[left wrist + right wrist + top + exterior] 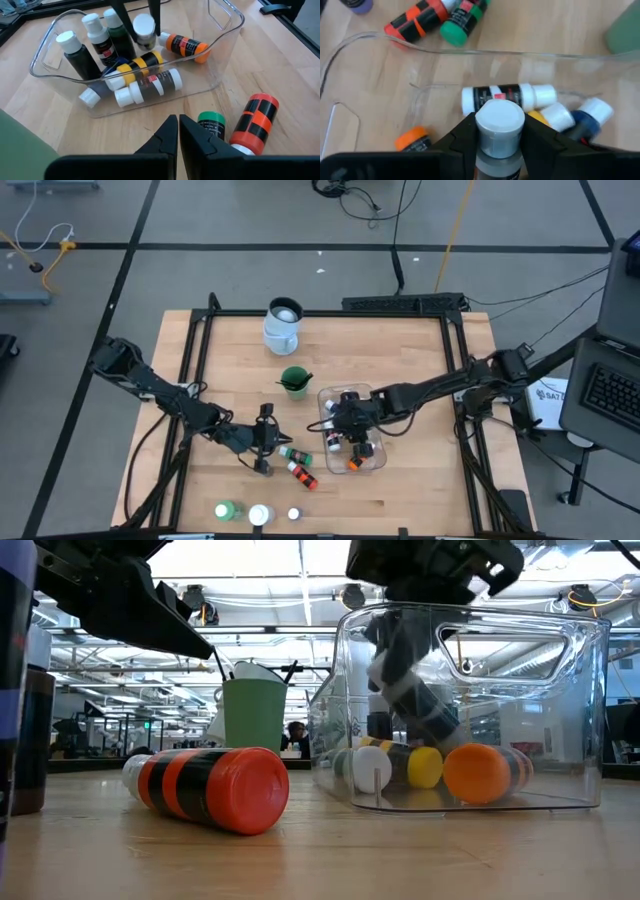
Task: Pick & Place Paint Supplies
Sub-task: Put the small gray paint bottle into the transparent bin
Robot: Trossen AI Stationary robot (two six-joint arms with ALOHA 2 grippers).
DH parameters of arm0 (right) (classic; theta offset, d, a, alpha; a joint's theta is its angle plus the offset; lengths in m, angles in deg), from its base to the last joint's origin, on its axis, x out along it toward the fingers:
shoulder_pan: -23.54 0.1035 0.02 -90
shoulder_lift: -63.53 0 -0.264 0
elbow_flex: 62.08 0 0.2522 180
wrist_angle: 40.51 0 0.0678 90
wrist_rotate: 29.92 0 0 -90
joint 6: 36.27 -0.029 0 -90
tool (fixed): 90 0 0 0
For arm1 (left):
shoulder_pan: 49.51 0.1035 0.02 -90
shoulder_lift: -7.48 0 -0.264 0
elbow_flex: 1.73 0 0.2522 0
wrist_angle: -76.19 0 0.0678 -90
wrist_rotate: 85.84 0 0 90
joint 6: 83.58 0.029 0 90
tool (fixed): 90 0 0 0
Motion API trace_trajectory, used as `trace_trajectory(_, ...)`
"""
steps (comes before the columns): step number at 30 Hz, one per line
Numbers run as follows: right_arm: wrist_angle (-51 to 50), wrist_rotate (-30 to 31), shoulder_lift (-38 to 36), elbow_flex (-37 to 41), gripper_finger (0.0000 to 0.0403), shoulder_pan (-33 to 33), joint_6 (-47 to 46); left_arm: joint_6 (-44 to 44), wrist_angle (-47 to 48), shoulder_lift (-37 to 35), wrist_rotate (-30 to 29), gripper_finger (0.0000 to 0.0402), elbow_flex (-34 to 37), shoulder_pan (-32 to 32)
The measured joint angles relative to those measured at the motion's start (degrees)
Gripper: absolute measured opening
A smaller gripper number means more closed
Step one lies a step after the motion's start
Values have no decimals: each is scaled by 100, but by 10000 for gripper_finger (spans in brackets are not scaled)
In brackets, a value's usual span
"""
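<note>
**Paint bottle gripped over the clear tub**

Paint bottle (499, 131), pale-capped, sits clamped between the right gripper's (499, 135) fingers (462, 137), poised inside the clear tub (372, 395) near the table's middle. Below it, more bottles lie heaped on the tub floor: a yellow-banded one (141, 62), an orange-banded one (186, 46), a white-capped one (512, 95). Outside the tub, on the wooden table (420, 490), a red-and-black bottle (254, 121) and a green bottle (212, 124) lie side by side. Over there hovers the left gripper (178, 131), fingers pressed together, holding nothing. Farther back stands a green cup (294, 381) beside the pale jug (283, 323).
</note>
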Motion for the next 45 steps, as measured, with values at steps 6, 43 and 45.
trace_trajectory(6,525,481,-269,385,110,253,-174,-89,26,2,51,21,0,-10)
trace_trajectory(43,6384,1319,-1822,4795,124,379,-521,60,-149,2,-63,21,-4,-70)
trace_trajectory(45,6436,1315,-1774,4795,142,379,-488,59,-146,2,-63,21,-4,-70)
